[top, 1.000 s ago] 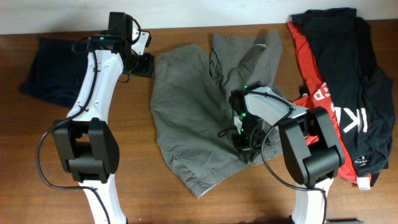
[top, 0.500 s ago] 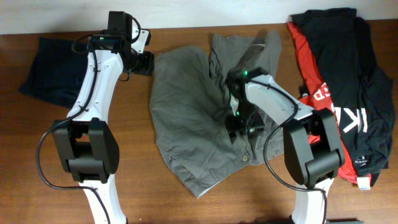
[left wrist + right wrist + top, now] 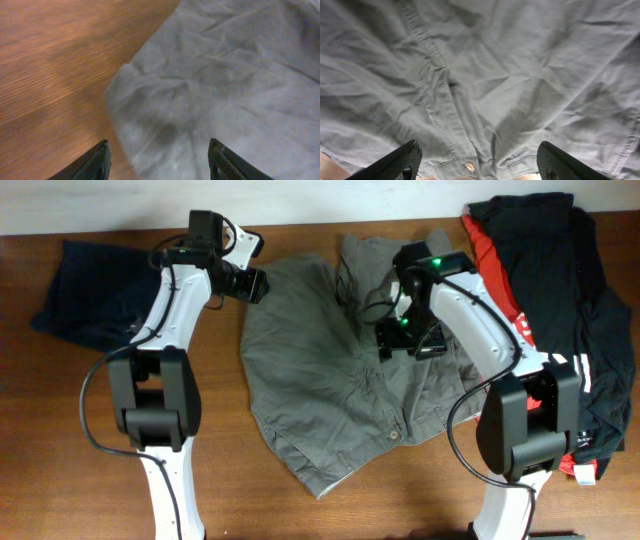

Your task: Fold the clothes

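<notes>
Wooden table [image 3: 60,430], overhead: shorts [image 3: 310,370] lie spread; left gripper [image 3: 252,284] at their edge, right gripper [image 3: 405,342] over them, finger gaps indistinct. Left wrist: fingers [image 3: 95,162] wide apart, empty, blurred hem between. Right wrist: fingers [image 3: 395,162] wide apart, empty, button [image 3: 468,166] between; tips in view.

Overhead camera is fixed above the table [image 3: 80,430], facing straight down, far enough back to take in both arms and the whole spread of the shorts [image 3: 310,380]. Left wrist camera sits close, looking down past the left gripper [image 3: 159,152] at the shorts' edge and bare wood. Right wrist camera, equally close, looks past the right gripper [image 3: 477,152] onto fabric and a little bare wood; all three views share the shorts.
</notes>
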Tool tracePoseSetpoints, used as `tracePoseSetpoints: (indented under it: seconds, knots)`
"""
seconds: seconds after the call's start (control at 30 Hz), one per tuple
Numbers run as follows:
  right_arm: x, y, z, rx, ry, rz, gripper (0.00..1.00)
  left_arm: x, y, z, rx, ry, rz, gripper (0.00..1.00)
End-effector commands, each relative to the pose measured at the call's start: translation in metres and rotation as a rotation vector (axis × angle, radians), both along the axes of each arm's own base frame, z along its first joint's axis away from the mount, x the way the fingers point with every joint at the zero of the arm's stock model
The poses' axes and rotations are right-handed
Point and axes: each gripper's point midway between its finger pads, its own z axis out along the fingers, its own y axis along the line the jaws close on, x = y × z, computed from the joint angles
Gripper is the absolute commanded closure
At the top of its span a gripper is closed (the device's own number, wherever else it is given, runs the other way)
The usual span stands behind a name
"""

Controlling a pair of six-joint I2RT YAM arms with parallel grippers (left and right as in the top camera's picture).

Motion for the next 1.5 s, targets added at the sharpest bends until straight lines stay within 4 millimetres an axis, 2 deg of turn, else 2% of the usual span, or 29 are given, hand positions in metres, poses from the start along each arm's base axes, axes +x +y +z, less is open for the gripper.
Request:
tracePoseSetpoints:
  seconds: [0.0, 0.1, 0.13, 0.17, 0.2, 0.3, 0.4, 0.5, 0.6, 0.7, 0.83, 1.03, 1.1, 1.13, 1.23, 1.3, 1.47]
  knots:
    - [0.008, -0.006, 0.013, -0.004, -0.055, -0.002, 0.22, 0.002, -0.018, -0.016, -0.085, 0.004, -0.081, 0.36]
    - [0.013, -0.005, 0.013, 0.001, -0.076, -0.003, 0.21, 0.000, -0.025, -0.028, -0.109, 0.024, -0.097, 0.36]
    - [0.016, -0.004, 0.013, 0.003, -0.086, -0.004, 0.21, -0.002, -0.026, -0.034, -0.110, 0.038, -0.099, 0.47]
    - [0.018, -0.004, 0.013, 0.005, -0.094, -0.004, 0.21, -0.003, -0.028, -0.038, -0.111, 0.047, -0.103, 0.63]
    - [0.019, -0.004, 0.013, 0.007, -0.101, -0.004, 0.20, -0.005, -0.030, -0.044, -0.110, 0.062, -0.105, 0.75]
    - [0.024, -0.003, 0.014, 0.011, -0.120, -0.004, 0.20, -0.014, -0.030, -0.057, -0.084, 0.110, -0.101, 0.99]
    - [0.028, -0.002, 0.014, 0.014, -0.136, -0.004, 0.20, -0.019, -0.013, -0.064, -0.008, 0.161, -0.011, 0.99]
    - [0.034, 0.000, 0.015, 0.019, -0.161, -0.004, 0.20, -0.027, 0.018, -0.066, 0.096, 0.225, 0.139, 0.99]
    - [0.040, 0.001, 0.015, 0.025, -0.184, -0.005, 0.20, -0.045, 0.053, -0.058, 0.182, 0.307, 0.261, 0.99]
    - [0.045, 0.002, 0.014, 0.029, -0.201, -0.006, 0.19, -0.064, 0.076, -0.042, 0.210, 0.373, 0.318, 0.99]
    - [0.050, 0.003, 0.009, 0.031, -0.208, -0.008, 0.19, -0.086, 0.100, -0.008, 0.200, 0.428, 0.391, 0.99]
    - [0.053, 0.004, -0.008, 0.025, -0.179, -0.027, 0.20, -0.123, 0.109, 0.033, 0.208, 0.492, 0.405, 0.97]
    - [0.052, 0.004, -0.015, 0.022, -0.164, -0.036, 0.31, -0.132, 0.108, 0.041, 0.211, 0.508, 0.402, 0.97]
    - [0.052, 0.003, -0.022, 0.019, -0.150, -0.043, 0.46, -0.138, 0.107, 0.047, 0.213, 0.515, 0.400, 0.97]
    - [0.047, 0.002, -0.030, 0.011, -0.117, -0.044, 0.79, -0.143, 0.105, 0.058, 0.212, 0.508, 0.396, 0.97]
    - [0.043, 0.001, -0.036, 0.005, -0.090, -0.043, 0.96, -0.143, 0.104, 0.064, 0.210, 0.492, 0.395, 0.97]
    - [0.028, -0.003, -0.054, -0.009, -0.037, -0.043, 0.96, -0.133, 0.102, 0.071, 0.195, 0.435, 0.396, 0.97]
